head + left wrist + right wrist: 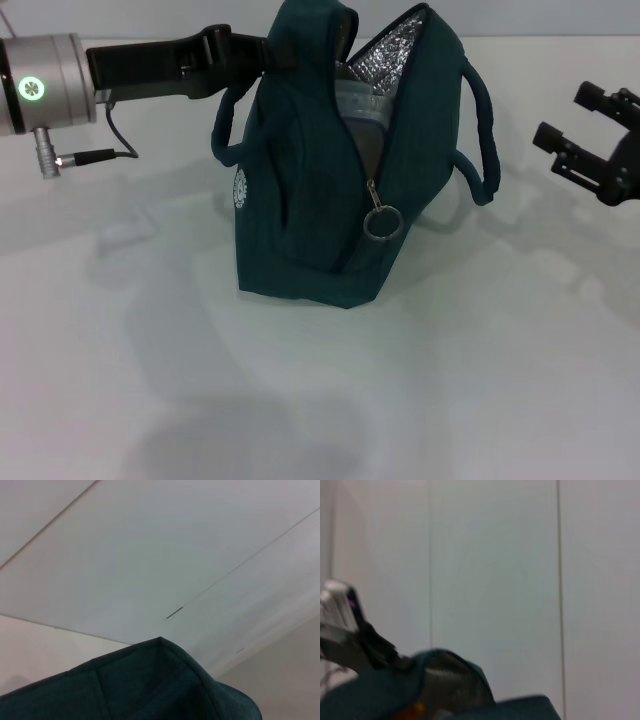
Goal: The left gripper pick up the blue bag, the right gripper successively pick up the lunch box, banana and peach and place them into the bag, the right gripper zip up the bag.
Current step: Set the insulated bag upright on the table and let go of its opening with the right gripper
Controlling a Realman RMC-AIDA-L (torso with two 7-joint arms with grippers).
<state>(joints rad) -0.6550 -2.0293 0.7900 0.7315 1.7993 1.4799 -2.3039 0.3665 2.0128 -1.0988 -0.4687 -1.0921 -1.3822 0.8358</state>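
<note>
The left gripper (268, 52) comes in from the left side and pinches the top edge of the blue bag (320, 200), holding that side up. Its fingertips are buried in the fabric, so only the black arm and silver wrist show clearly. The bag stands upright on the white table (300, 400), zipper partly undone, with the ring pull (381, 222) hanging about halfway down the front. Silver lining (390, 55) shows at the mouth, and the pale rim of the lunch box (358, 105) sits inside. The right wrist view catches a bit of orange low in the opening, too blurry to name. One handle (482, 140) loops off the bag's right side.

The right gripper (575, 125) hovers well off to the right, fingers spread, holding nothing. Bare table lies between it and the bag, and in front too.
</note>
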